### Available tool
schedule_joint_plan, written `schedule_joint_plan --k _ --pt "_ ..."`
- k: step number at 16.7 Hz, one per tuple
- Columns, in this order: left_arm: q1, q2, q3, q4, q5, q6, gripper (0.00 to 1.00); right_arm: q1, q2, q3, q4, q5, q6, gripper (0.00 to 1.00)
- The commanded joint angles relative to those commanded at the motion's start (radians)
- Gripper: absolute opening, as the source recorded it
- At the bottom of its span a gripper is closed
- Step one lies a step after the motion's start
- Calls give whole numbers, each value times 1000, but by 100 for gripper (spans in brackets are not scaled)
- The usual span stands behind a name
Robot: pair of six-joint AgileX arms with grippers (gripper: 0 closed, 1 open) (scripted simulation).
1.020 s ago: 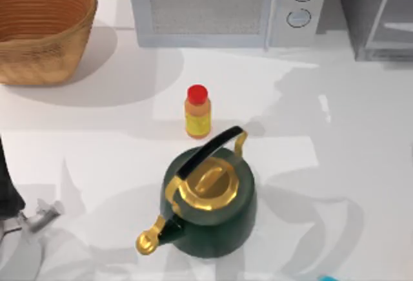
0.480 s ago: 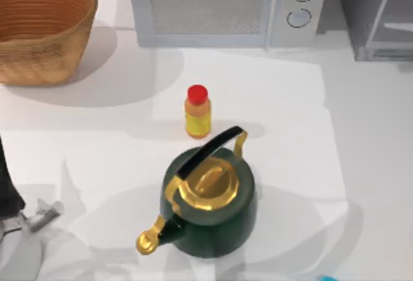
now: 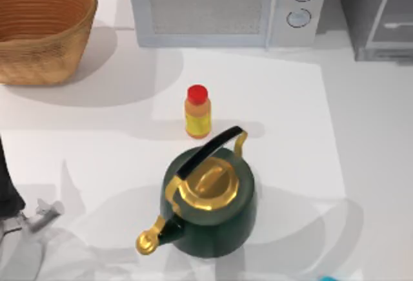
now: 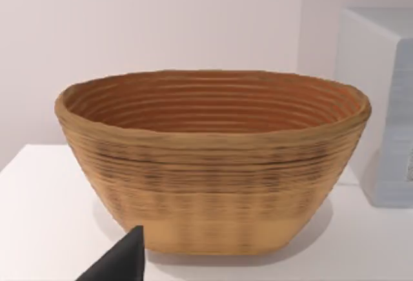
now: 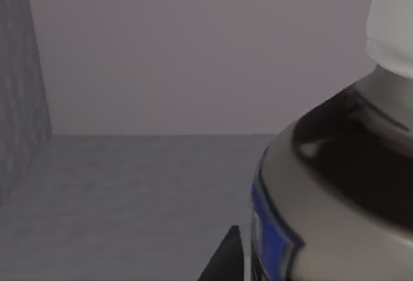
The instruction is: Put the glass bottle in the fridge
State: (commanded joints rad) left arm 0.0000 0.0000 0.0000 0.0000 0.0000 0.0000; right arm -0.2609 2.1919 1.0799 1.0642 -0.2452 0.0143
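Observation:
The glass bottle looms close in the right wrist view, dark brown with a white cap and a grey label edged in blue. My right gripper is shut on it, one black fingertip lying against the label. Around the bottle are the grey floor and walls of the fridge. In the top view the fridge stands at the table's far right corner. My left gripper stays parked at the table's near left edge.
A green kettle with gold trim stands mid-table, an orange-yellow bottle with a red cap just behind it. The microwave sits at the back, left of the fridge. A wicker basket fills the far left corner.
The arm's shadow on the right half of the table has drawn away and smoothed out. The kettle, the orange bottle and the left arm have not moved.

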Motion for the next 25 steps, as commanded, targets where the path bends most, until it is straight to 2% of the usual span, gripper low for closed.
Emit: schedule_joint_plan --k 8,14,25 --pt "0 0 0 0 0 0 100 31 163 374 -155 35 -3 1" --pt "0 0 0 0 0 0 100 36 184 405 -181 42 -1 1" --pt "0 0 0 0 0 0 100 36 184 405 -181 42 -1 83"
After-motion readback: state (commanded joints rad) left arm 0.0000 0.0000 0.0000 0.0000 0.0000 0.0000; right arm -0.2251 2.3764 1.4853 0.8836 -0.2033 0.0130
